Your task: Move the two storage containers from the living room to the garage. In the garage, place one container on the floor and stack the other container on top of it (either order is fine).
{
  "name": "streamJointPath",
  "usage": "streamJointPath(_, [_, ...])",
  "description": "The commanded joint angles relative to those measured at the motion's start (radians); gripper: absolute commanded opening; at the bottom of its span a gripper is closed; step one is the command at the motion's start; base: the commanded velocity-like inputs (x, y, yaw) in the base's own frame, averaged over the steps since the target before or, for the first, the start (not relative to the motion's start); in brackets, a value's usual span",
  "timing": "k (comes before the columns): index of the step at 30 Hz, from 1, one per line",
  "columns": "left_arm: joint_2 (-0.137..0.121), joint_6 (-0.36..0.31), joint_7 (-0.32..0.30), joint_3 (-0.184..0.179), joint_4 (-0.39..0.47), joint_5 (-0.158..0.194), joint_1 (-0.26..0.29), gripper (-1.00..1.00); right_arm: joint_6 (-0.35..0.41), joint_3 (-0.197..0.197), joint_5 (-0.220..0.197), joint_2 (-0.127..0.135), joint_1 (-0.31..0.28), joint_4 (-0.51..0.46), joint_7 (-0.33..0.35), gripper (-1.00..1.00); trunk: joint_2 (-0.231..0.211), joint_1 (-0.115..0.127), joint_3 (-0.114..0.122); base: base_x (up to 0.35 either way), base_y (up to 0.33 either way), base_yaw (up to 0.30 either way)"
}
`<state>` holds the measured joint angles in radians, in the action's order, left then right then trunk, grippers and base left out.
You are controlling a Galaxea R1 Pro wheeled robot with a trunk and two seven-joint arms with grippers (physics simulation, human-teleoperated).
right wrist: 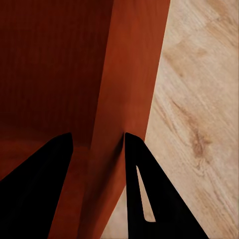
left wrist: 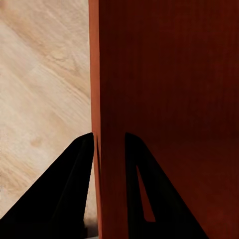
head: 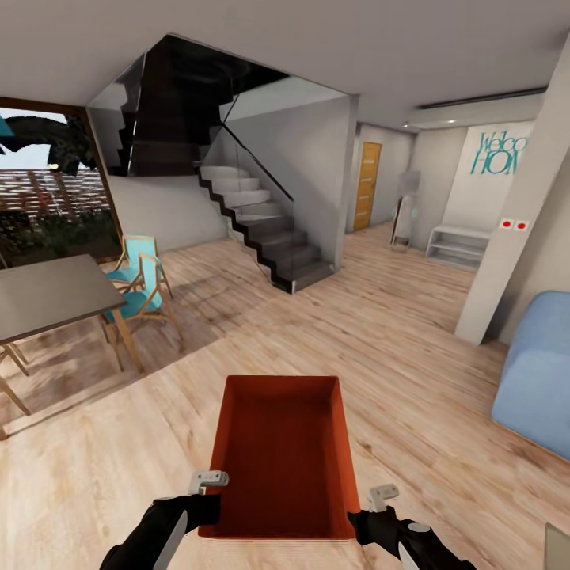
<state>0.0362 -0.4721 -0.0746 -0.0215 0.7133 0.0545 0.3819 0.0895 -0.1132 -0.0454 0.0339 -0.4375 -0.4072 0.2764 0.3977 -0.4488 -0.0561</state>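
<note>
The left gripper [head: 207,484] and right gripper [head: 378,502] each clamp a side wall of an orange-red storage container [head: 283,453], held above the living room's light wood plank floor [head: 380,340]. Ahead stand grey stairs [head: 269,237], blue chairs [head: 142,289] and a blue sofa [head: 538,380].
</note>
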Motion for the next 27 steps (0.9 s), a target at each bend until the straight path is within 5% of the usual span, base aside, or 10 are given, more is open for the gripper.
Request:
streamJointPath(1, [0.001, -0.005, 0.056, 0.032, 0.003, 0.047, 0.001, -1.0, 0.007, -0.005, -0.019, -0.001, 0.0, -0.004, 0.03, -1.0, 0.002, -0.001, -0.002, 0.324, 0.017, 0.0])
streamJointPath(11, [0.001, -0.005, 0.056, 0.032, 0.003, 0.047, 0.001, -1.0, 0.007, -0.005, -0.019, -0.001, 0.0, -0.004, 0.031, -1.0, 0.002, -0.001, -0.002, 0.325, 0.003, -0.024])
streamJointPath(27, [0.001, -0.005, 0.056, 0.043, 0.003, 0.047, 0.001, -1.0, 0.007, -0.005, -0.019, 0.0, 0.0, -0.004, 0.032, -1.0, 0.002, -0.001, -0.002, 0.326, 0.0, -0.267])
